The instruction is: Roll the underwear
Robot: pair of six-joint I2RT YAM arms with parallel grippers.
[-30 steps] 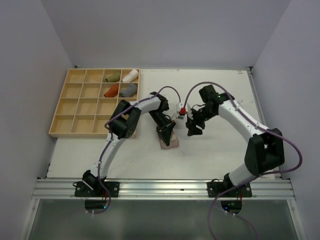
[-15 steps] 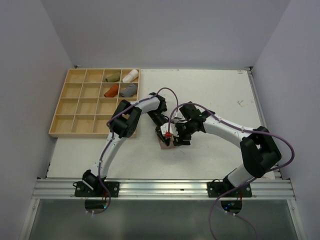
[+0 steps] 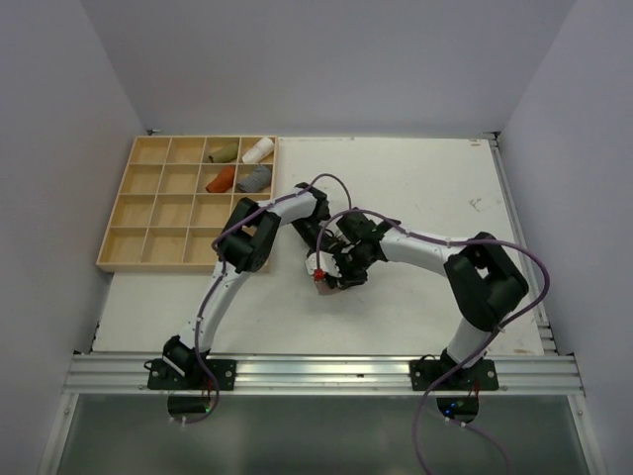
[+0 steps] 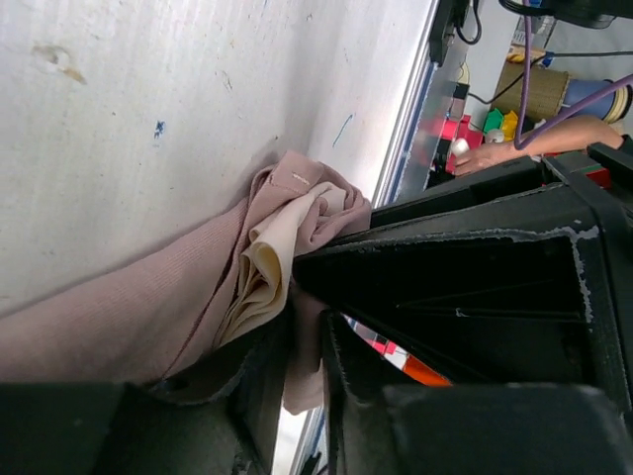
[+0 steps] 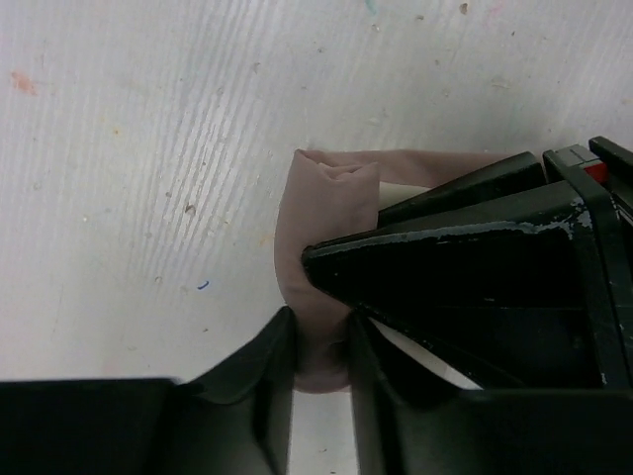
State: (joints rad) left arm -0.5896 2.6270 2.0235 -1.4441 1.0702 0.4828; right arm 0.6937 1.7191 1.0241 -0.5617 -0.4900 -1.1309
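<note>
Pinching the beige-pink underwear point(image 5: 326, 198) on the table point(image 5: 148, 148), left gripper point(image 4: 302, 297) and right gripper point(image 5: 321, 302) both clenched its bunched fold, probably so the roll held.

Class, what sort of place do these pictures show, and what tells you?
Probably a robotics lab workcell: a left arm and right arm bolted to a metal rail, a walled-in white table, and a wooden sorting tray.
</note>
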